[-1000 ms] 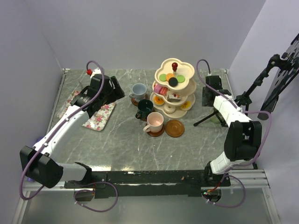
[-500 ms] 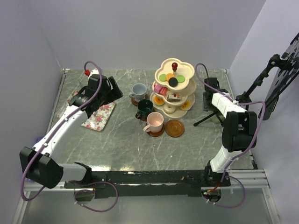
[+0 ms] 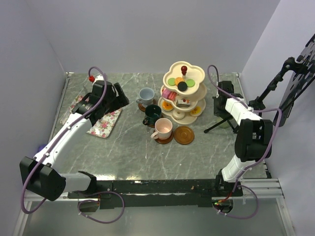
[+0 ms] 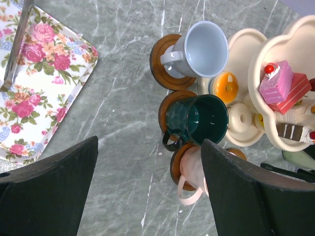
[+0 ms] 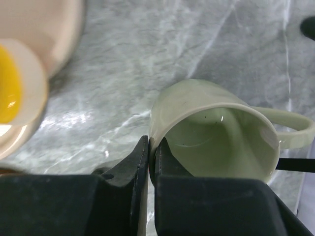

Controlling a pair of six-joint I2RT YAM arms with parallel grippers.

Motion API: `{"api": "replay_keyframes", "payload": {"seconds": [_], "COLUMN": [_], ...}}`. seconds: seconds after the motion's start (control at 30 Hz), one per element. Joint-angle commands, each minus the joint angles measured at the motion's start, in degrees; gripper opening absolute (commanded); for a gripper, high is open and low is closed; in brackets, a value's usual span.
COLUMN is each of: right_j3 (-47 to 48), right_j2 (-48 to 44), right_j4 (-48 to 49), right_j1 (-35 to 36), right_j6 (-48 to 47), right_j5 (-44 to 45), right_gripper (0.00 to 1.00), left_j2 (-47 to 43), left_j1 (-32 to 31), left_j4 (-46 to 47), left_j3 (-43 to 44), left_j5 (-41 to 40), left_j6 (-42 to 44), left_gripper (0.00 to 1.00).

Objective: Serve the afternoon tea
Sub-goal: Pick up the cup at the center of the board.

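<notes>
Four mugs accompany the cream three-tier stand [image 3: 183, 93], the reference landmark, which is topped by a red knob [image 3: 183, 68] and carries small colourful cakes [image 3: 171, 81] on its scalloped tiers.

Three mugs form a row along the stand's left side. The grey-blue mug [image 3: 146, 95] is towards the back, the dark green mug [image 3: 153, 113] is in the middle and the pink mug [image 3: 162, 129] is at the front. Each stands on a brown saucer [image 4: 165, 46]. A fourth, empty saucer [image 3: 184, 134] lies just in front of the stand.

The light green mug [image 5: 216, 132] rests on the marble table top [image 5: 162, 44] to the right of the stand, with its handle pointing away from it.

The right gripper [image 5: 151, 145] has its jaws pressed together on the rim of the light green mug, on the side facing the stand, one finger inside the wall and one outside.

The left gripper [image 4: 150, 145] hangs over the table to the left of the stand. Its jaws are wide apart with nothing between them.

Further left of the stand lies the floral tray [image 3: 104, 123], with thin metal tongs [image 4: 17, 44] resting on it.
</notes>
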Motion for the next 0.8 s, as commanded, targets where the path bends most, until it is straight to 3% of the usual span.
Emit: {"api": "replay_keyframes", "payload": {"seconds": [0.0, 0.37, 0.77], "right_j3": [2.2, -0.3, -3.3], "right_j2": [-7.4, -16.5, -22.4], "right_j4": [4.1, 8.1, 3.9], "right_j1": [0.3, 1.4, 11.5], "right_j6": [-3.3, -6.4, -6.6], "right_j5": [-2.3, -8.7, -9.6], "right_gripper": [0.00, 0.00, 0.00], "left_j2": [-2.1, -2.5, -3.8], "left_j1": [0.1, 0.2, 0.1], "left_j4": [0.8, 1.0, 1.6], "left_j3": [-0.5, -1.2, -2.5], "left_j5": [1.1, 2.4, 2.8], "left_j6": [-0.5, 0.6, -0.4], "left_gripper": [0.89, 0.88, 0.88]}}
